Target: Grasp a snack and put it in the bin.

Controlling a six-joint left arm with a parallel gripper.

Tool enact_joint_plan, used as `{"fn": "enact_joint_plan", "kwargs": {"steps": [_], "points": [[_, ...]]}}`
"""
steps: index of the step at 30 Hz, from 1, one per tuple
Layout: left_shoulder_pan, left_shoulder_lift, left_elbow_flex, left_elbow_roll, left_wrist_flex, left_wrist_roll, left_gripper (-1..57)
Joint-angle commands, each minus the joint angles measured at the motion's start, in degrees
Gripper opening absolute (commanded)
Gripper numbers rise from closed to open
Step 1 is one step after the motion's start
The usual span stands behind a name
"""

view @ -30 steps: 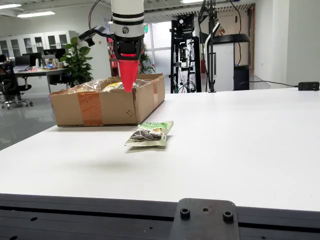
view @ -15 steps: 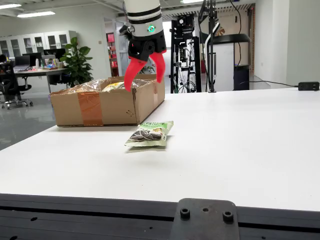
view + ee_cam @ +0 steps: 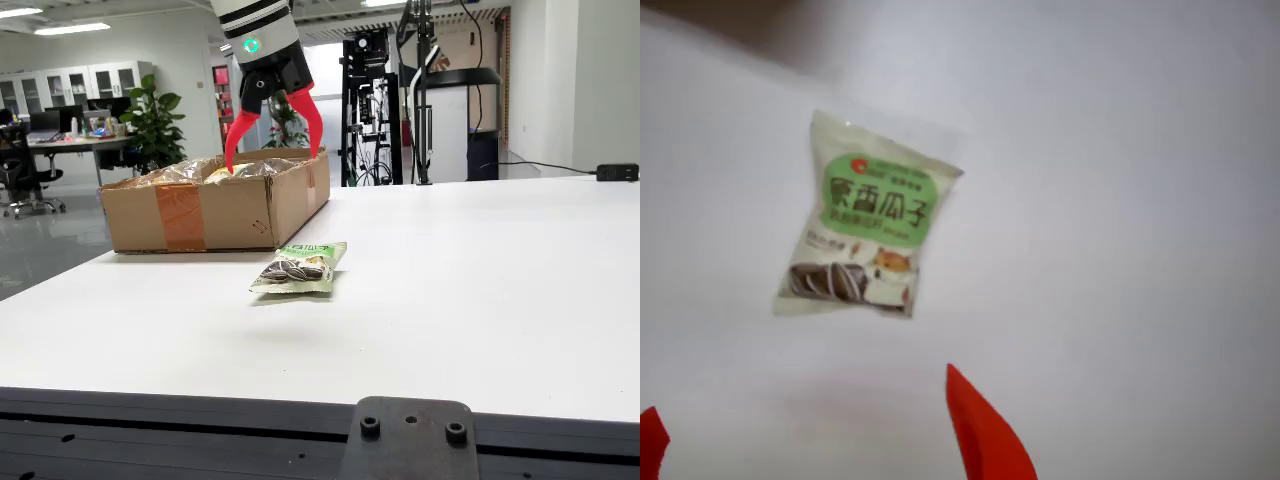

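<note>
Clearly the snack packet [image 3: 299,268] is a light, soft thing: a small sealed pouch, green and white with a picture of striped seeds, lying flat on the white tabletop [image 3: 480,290]. Its film looks glossy, so it will probably be slippery, and it should crumple rather than resist when squeezed. The contents are likely loose seeds that shift inside, so a hard pinch could crush them or burst a seam.

The gripper [image 3: 272,142] hangs high above the tabletop, seen against the open top of the cardboard box [image 3: 215,205] in the fixed view, its red fingers [image 3: 238,132] spread wide and holding nothing. The packet lies well apart from it, in front of the box and not touching it. In the view riding on the gripper, the packet [image 3: 867,217] sits ahead of the red fingertips [image 3: 985,435], turned slightly askew.

The best hold seems to be across the packet's narrow width at its puffy middle, fingers coming straight down on either long edge. Since the pouch lies so flat, the tips would need to reach nearly to the tabletop to catch it. The box already holds other wrapped snacks [image 3: 190,170].
</note>
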Motion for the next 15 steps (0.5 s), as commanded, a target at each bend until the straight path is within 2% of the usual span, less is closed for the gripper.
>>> {"fn": "enact_joint_plan", "kwargs": {"steps": [1,15], "points": [[0.8,0.8,2.3,-1.1,-3.4,4.6,53.0],[1.8,8.8,1.9,-2.9,-13.7,14.7,53.4]]}}
